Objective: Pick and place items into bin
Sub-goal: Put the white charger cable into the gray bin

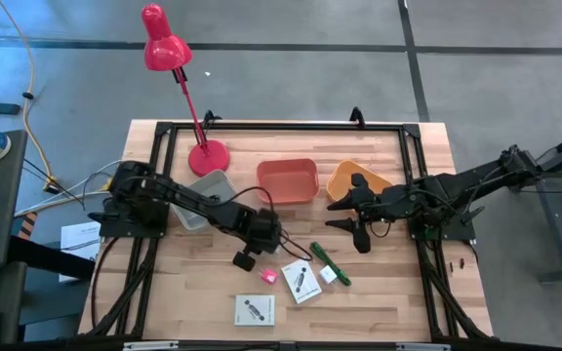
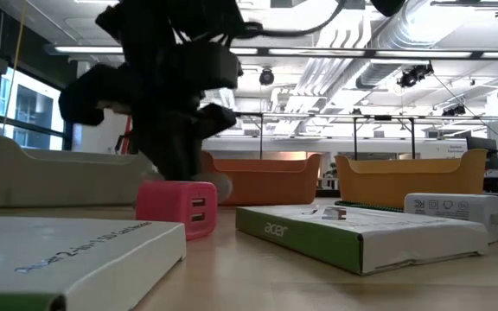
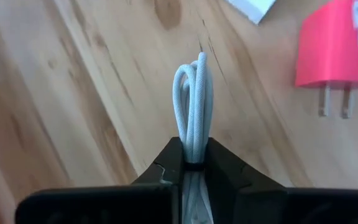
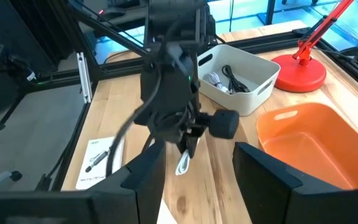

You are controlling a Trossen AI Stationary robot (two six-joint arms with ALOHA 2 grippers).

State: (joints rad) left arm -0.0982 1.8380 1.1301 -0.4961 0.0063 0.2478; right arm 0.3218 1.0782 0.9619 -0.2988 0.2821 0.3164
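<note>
My left gripper (image 1: 245, 259) (image 3: 194, 152) points down at the middle of the table, shut on a white coiled cable (image 3: 194, 93). Beside it a pink plug block (image 1: 268, 277) (image 3: 337, 50) lies on the wood. Two white cards (image 1: 301, 281) (image 1: 256, 310), a bundled green cable (image 1: 330, 261) and a small white block (image 1: 329, 276) lie flat nearby. My right gripper (image 1: 338, 215) (image 4: 194, 174) hovers open above the table's right half, by the orange bin (image 1: 357, 180), holding nothing. My left gripper pinches the bundled loops of the white cable (image 3: 194, 146) between its two fingers, coming from above and slanting down. The fingers lie along the bundle, and its looped end (image 4: 184, 163) sticks out below the fingertips. Whether that end touches the table cannot be told.
Three bins stand in a row at the far side: a grey one (image 1: 206, 195) with dark cables inside, a coral one (image 1: 288, 180) and the orange one. A red desk lamp (image 1: 208, 156) stands behind the grey bin. Bare wood lies near the front left.
</note>
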